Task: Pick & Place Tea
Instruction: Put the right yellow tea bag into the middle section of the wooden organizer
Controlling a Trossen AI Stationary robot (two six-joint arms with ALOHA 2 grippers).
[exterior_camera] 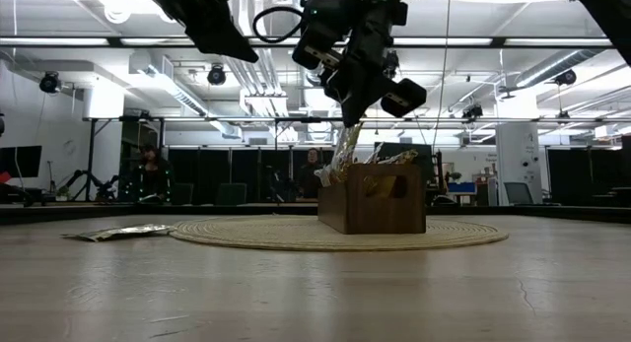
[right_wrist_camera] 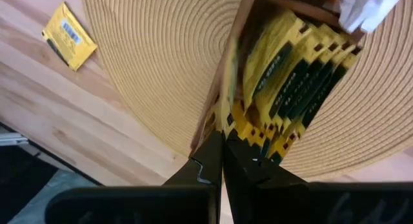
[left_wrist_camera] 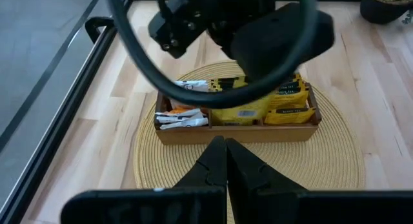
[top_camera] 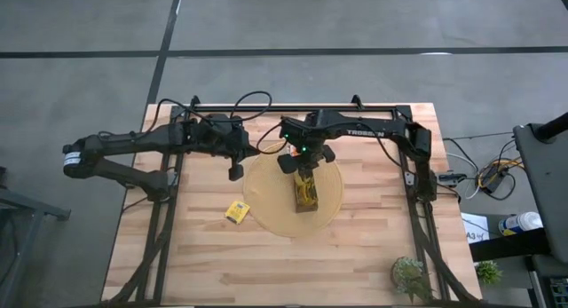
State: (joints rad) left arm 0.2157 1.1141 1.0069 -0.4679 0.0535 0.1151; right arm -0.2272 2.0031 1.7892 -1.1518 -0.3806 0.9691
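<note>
Hanging over the long narrow dark-brown wooden tray [top_camera: 306,194], the right gripper [right_wrist_camera: 222,161] has its two dark fingers pressed together right at the tray's rim, where the dark green and yellow paper tea sachets [right_wrist_camera: 293,88] stand packed on edge. Whether a sachet is pinched between those fingers, I cannot tell. The tray sits on the round tan woven disc [top_camera: 266,201] near the middle of the pale wooden table [top_camera: 355,255], and it holds yellow sachets alongside orange and white ones [left_wrist_camera: 184,117] at one end. One yellow square sachet [top_camera: 237,211] lies flat on the bare table just beside the disc's edge, on the left arm's side. The left gripper [left_wrist_camera: 226,161] hovers above the table short of the disc, fingers closed together with nothing in them, pointing toward the tray. A small green potted plant [top_camera: 410,277] stands at the table's near right corner.
</note>
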